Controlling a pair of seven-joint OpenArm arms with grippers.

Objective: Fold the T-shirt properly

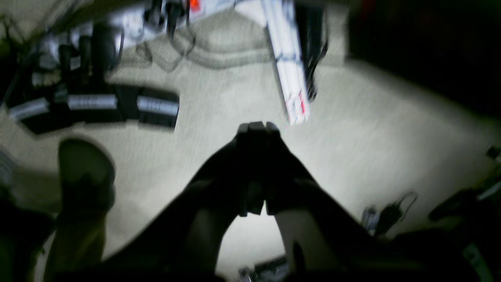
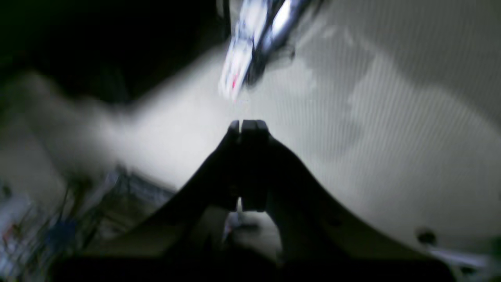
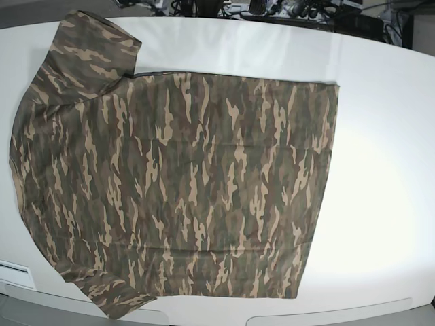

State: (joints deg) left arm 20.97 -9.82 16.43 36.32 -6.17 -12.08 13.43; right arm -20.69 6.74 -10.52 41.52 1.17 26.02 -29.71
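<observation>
The camouflage T-shirt [image 3: 177, 183] lies spread flat on the white table [image 3: 380, 170] in the base view, collar end at the left, hem at the right, one sleeve at the top left and one at the bottom left. Neither arm shows in the base view. My left gripper [image 1: 256, 127] is shut and empty in the left wrist view, held near table height and facing a carpeted floor. My right gripper [image 2: 248, 125] is shut and empty in the right wrist view, also over floor. The shirt is out of view in both wrist views.
The left wrist view shows a white pole [image 1: 289, 70], black boxes [image 1: 117, 105] and cables on the floor. The right wrist view is blurred, with a white pole [image 2: 250, 43]. Cables and gear [image 3: 285, 8] line the table's far edge.
</observation>
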